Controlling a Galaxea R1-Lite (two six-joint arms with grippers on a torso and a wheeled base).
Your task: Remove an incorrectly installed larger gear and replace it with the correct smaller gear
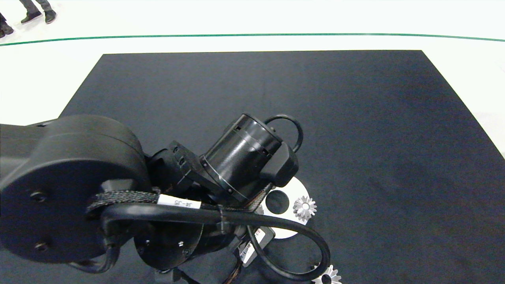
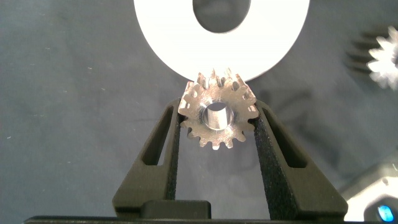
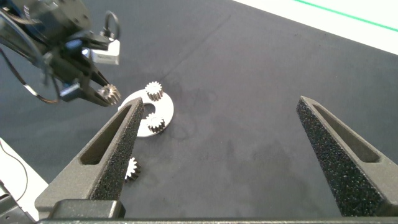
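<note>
Black mat [image 1: 355, 118] fills most of the head view, lying on a white floor with a green line across the top; a person's shoes [image 1: 37, 16] sit in the upper-left corner. Left arm [image 1: 71, 189] takes up the lower left and centre of the head view, wrist angled toward the middle, and hides its own fingers there. In the left wrist view the left gripper [image 2: 216, 112] is pinched on the smaller gear [image 2: 217, 118]: foam pads press its teeth from both sides, bore facing the camera. The gear sits at the rim of the white disc [image 2: 168, 37], frame centre; can't tell if it touches the disc or is held just above it. Right gripper [image 3: 217, 118] only shows in its own wrist view, fingers spread wide, nothing between them, above bare mat well apart from the parts. From there the left gripper appears in the upper left of the frame with the gear at its tips. White disc [image 1: 290, 230], with a round centre hole, is at lower centre of the head view, partly under the left wrist. Right wrist view shows two silver gears on it [image 3: 153, 91] [image 3: 154, 122]; head view shows only one. Larger gear [image 1: 326, 276] lies flat on the mat off the disc, bottom edge of the head view right of centre, near the arm's cable loop.
</note>
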